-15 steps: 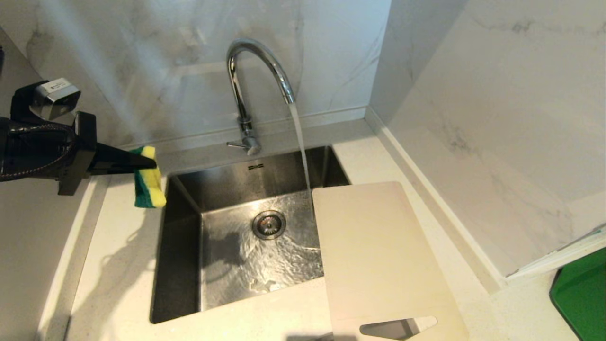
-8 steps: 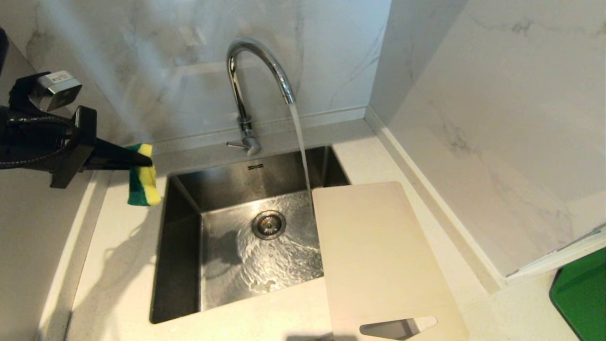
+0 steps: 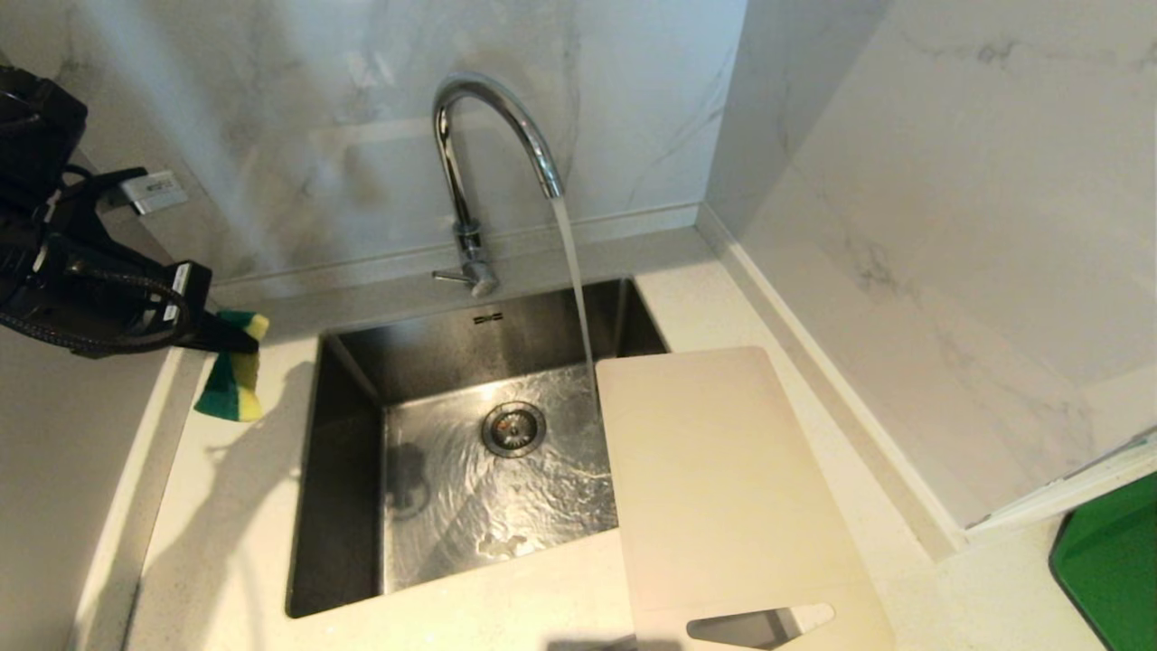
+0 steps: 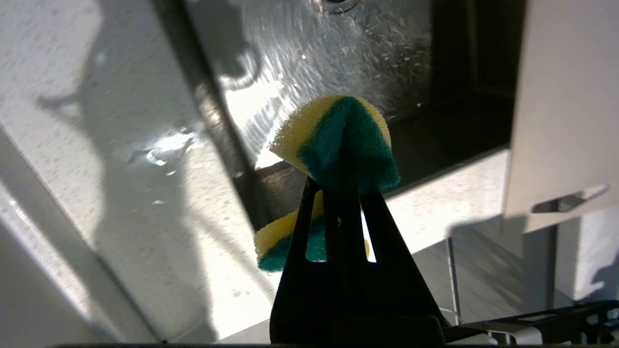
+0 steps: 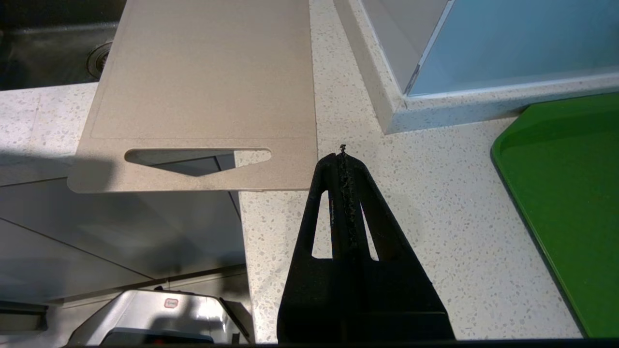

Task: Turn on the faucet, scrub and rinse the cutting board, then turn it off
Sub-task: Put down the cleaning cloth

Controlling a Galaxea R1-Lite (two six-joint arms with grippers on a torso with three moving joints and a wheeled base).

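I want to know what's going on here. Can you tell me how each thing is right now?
Faucet: running.
Sink: wet, water draining.
Cutting board: flat, partly over the sink.
Sponge: squeezed in the left gripper.
Right gripper: shut, empty.

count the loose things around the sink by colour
cream: 1, the board
yellow and green: 1, the sponge in the left gripper
green: 1, the tray
total: 3

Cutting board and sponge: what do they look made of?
The cream-white rectangular cutting board looks like thin matte plastic: uniform, no grain. The yellow-and-green sponge in the left gripper looks like porous foam with a rougher green scouring layer.
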